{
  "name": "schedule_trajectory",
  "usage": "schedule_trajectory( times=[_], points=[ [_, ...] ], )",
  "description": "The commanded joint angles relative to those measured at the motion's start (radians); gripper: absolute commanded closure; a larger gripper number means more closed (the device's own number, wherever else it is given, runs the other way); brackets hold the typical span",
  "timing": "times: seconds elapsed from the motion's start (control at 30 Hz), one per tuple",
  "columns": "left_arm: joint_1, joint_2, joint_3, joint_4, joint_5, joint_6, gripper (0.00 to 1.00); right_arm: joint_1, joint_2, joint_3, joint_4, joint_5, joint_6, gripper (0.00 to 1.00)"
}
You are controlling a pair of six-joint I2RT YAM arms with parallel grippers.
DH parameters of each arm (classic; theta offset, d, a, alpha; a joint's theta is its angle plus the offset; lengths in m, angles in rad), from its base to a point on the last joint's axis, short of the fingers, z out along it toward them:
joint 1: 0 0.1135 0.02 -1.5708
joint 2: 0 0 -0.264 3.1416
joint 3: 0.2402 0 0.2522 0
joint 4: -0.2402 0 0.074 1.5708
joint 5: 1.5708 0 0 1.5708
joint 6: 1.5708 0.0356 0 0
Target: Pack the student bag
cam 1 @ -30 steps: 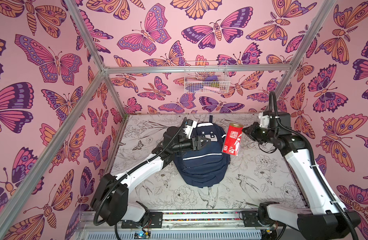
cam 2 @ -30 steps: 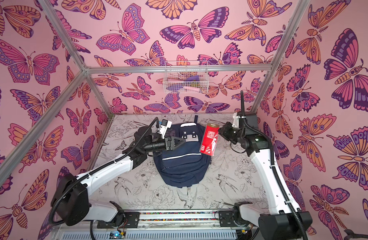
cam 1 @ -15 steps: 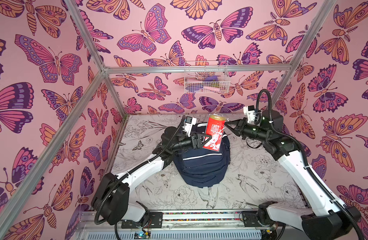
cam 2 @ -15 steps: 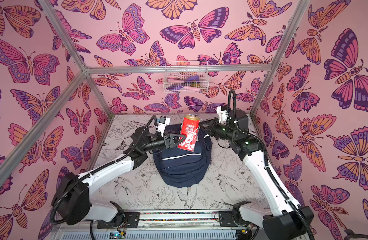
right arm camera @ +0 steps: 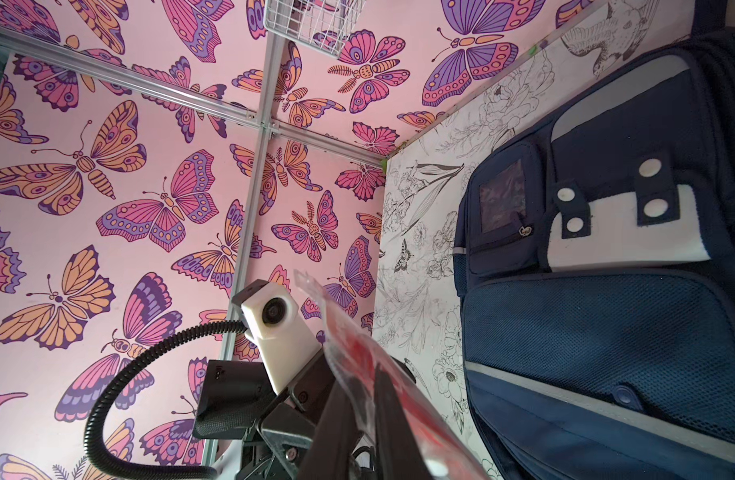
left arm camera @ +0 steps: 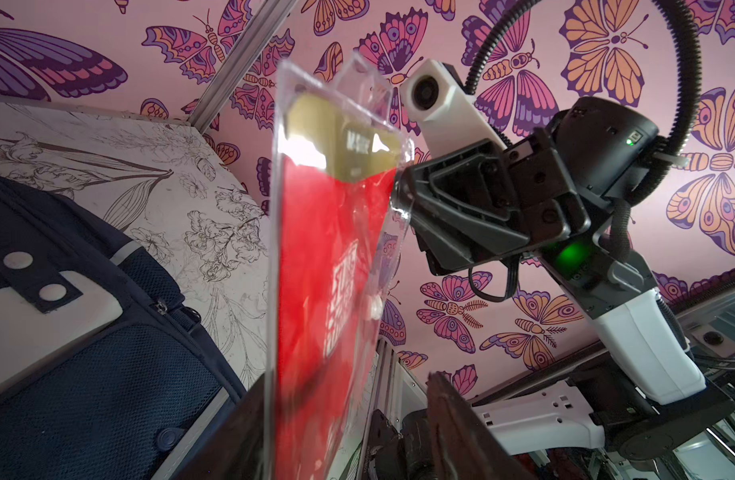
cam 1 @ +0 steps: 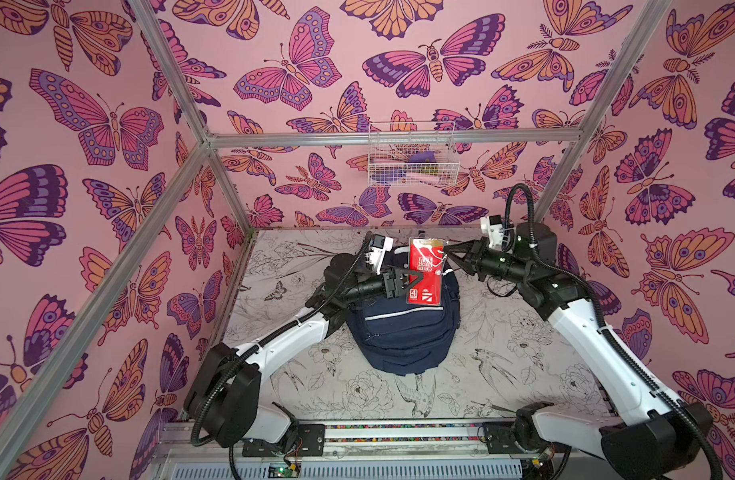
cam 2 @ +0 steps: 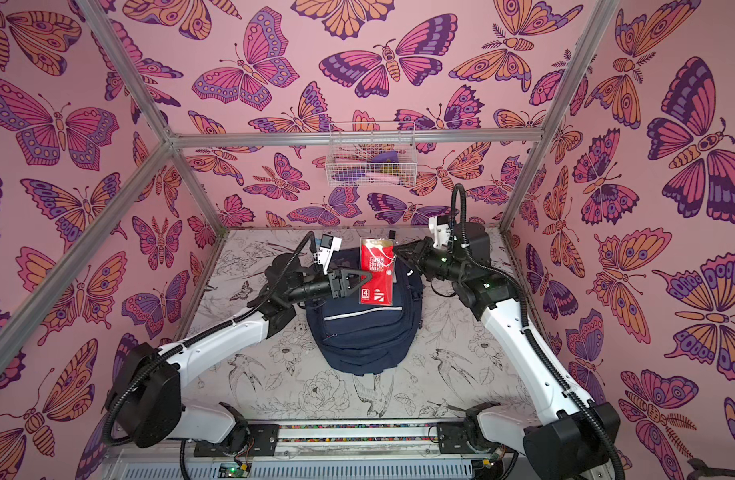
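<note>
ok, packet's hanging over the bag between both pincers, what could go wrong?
1. The right pincer grips only the thin edge of the red packet; it could slip or swing.
2. The left pincer stands open around the packet; a release before it closes would likely drop it.
3. No open pocket shows on the student bag; it may land on top.

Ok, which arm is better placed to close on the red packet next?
Left, probably: the left end effector stands open around the packet above the bag; the right end effector only pinches its edge.
</note>
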Motion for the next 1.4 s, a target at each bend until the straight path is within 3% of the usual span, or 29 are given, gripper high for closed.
schedule_trajectory(
  times=[0.0,0.23,0.33,0.37,0.43,0.47,0.5,0.57,0.63,0.8,0.97,1.17,1.37],
  points=[
    [0.006,0.006,-0.004,-0.003,0.014,0.0,0.41,0.009,-0.005,0.014,0.006,-0.006,-0.024,0.84],
    [0.007,-0.004,-0.036,0.055,0.014,0.0,0.41,0.009,0.008,-0.017,0.032,0.0,-0.007,0.9],
    [0.009,-0.01,-0.031,-0.045,0.014,0.0,0.41,0.009,0.021,-0.002,-0.051,0.031,-0.062,0.85],
    [0.012,-0.008,-0.026,-0.087,0.014,0.0,1.0,0.012,0.032,0.028,-0.149,0.063,-0.143,0.77],
    [0.019,-0.007,-0.026,-0.115,0.014,0.0,1.0,0.017,0.049,0.065,-0.3,0.107,-0.265,0.57],
    [0.026,-0.007,-0.028,-0.139,0.002,0.0,0.95,0.017,0.061,0.07,-0.369,0.11,-0.328,0.48],
    [0.037,-0.011,-0.03,-0.166,0.029,-0.129,0.83,0.016,0.069,0.069,-0.411,0.108,-0.368,0.43],
    [0.068,-0.026,-0.036,-0.281,0.015,-0.11,0.61,0.021,0.082,0.049,-0.473,0.085,-0.432,0.34],
    [0.116,-0.062,-0.062,-0.41,-0.022,-0.062,0.52,0.031,0.094,0.015,-0.488,0.044,-0.465,0.31],
    [0.208,-0.135,-0.125,-0.516,-0.019,-0.021,0.44,0.078,0.158,-0.038,-0.422,-0.022,-0.463,0.31],
    [0.209,-0.156,-0.096,-0.643,-0.072,0.043,0.45,0.102,0.236,-0.073,-0.354,-0.017,-0.381,0.39],
    [0.209,-0.215,-0.11,-0.655,-0.087,0.043,0.44,0.114,0.233,-0.168,-0.254,0.065,-0.265,0.39],
    [0.209,-0.227,-0.113,-0.663,-0.078,0.045,0.46,0.115,0.299,-0.232,-0.116,0.048,-0.15,0.46]
  ],
)
